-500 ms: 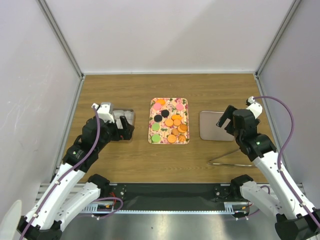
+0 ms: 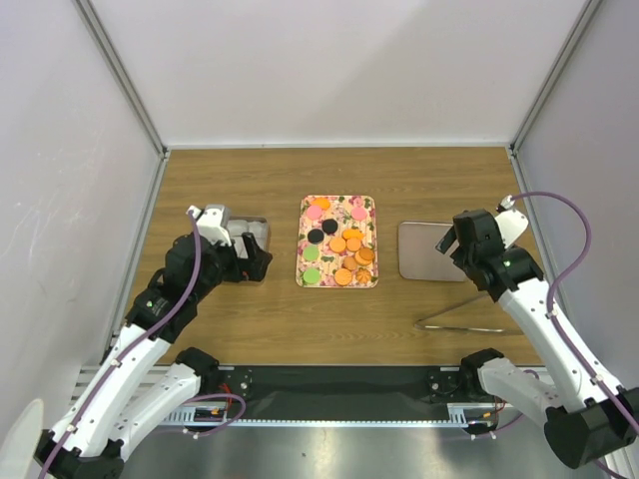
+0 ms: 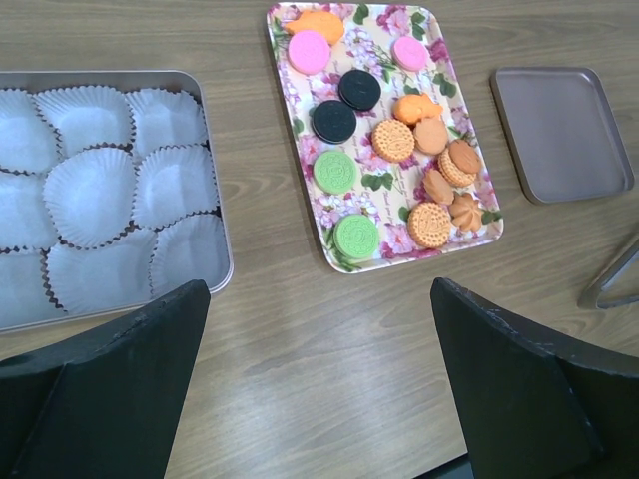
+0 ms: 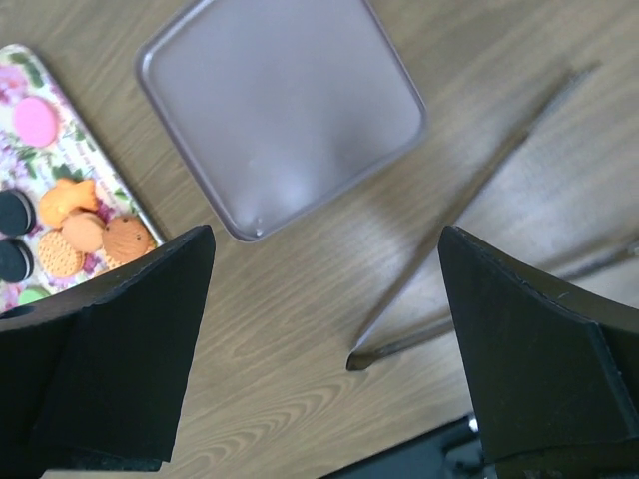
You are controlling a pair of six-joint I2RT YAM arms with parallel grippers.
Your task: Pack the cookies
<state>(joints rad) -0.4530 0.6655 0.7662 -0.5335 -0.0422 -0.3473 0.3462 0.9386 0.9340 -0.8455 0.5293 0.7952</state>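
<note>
Several cookies (image 2: pixel 339 244) in orange, pink, green and black lie on the floral tray (image 2: pixel 303 239) at mid-table; the left wrist view shows them (image 3: pixel 394 140) ahead and to the right. My left gripper (image 2: pixel 252 261) hovers at the near right corner of the grey tin (image 2: pixel 262 224). It stands open (image 3: pixel 319 319) over bare wood, with nothing between its fingers. My right gripper (image 2: pixel 449 242) is open by the near edge of the grey lid (image 2: pixel 419 261). In its wrist view (image 4: pixel 324 259) it holds nothing, and some cookies (image 4: pixel 90 235) show at the left edge.
The tin (image 3: pixel 215 269) holds white paper cups (image 3: pixel 90 195). The flat lid (image 4: pixel 285 110) lies right of the tray. Metal tongs (image 2: pixel 461 324) rest on the wood near the right arm, their tip (image 4: pixel 364 357) below my right fingers. Grey walls enclose the table.
The right wrist has turned and leaned a little toward the lid. The left gripper has edged slightly right. Both stay open; cookies, tray, tin and lid have not moved.
</note>
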